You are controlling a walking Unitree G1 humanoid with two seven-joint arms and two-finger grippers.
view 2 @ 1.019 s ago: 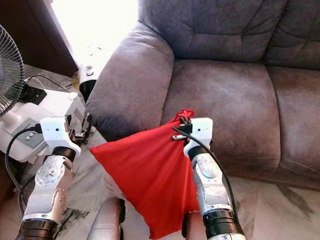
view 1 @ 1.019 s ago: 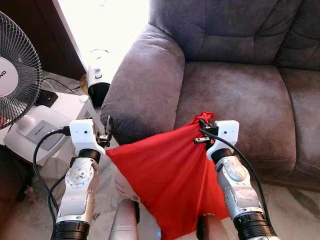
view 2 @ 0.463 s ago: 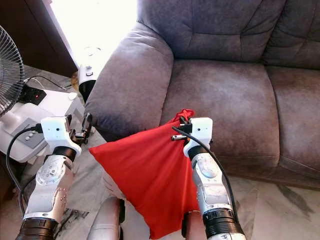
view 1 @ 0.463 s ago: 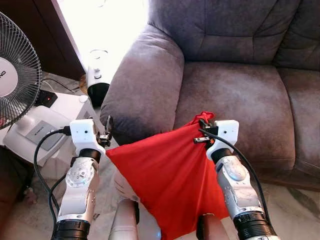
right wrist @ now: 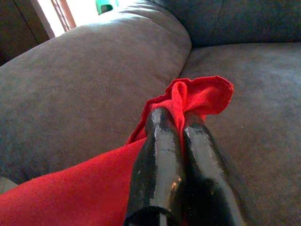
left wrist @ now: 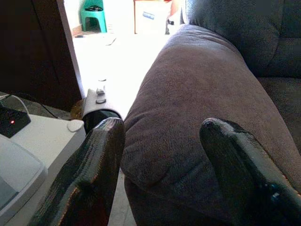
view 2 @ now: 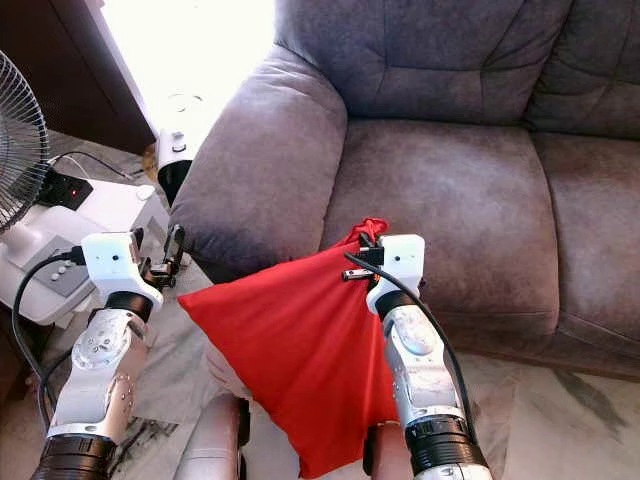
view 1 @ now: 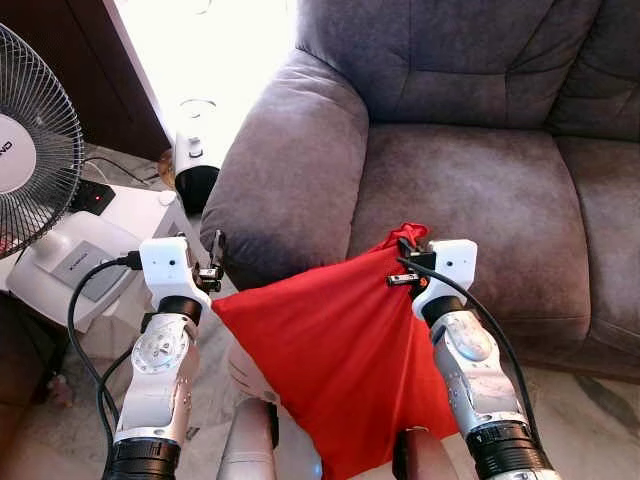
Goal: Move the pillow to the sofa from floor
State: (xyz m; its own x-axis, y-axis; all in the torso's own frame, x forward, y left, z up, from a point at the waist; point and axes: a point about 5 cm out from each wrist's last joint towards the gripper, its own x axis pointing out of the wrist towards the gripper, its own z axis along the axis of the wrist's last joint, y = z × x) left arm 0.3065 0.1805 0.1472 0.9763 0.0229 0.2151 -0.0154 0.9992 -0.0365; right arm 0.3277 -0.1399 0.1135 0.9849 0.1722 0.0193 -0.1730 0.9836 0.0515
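Red pillow (view 1: pixel 340 365) hangs off the floor in front of the sofa (view 1: pixel 470 180), held by one corner.

Nearest, the pillow droops between the two silver arms, its top corner bunched and pinched tight between the black fingers (right wrist: pixel 162 155) of the right gripper (view 1: pixel 408 240), just at the seat's front edge. Beside its other corner the left gripper (view 1: pixel 214 255) holds nothing, fingers spread, apparently not touching the fabric. Beyond stands the grey armrest (left wrist: pixel 188 94); a fan (view 1: pixel 35 140) is off to the left.
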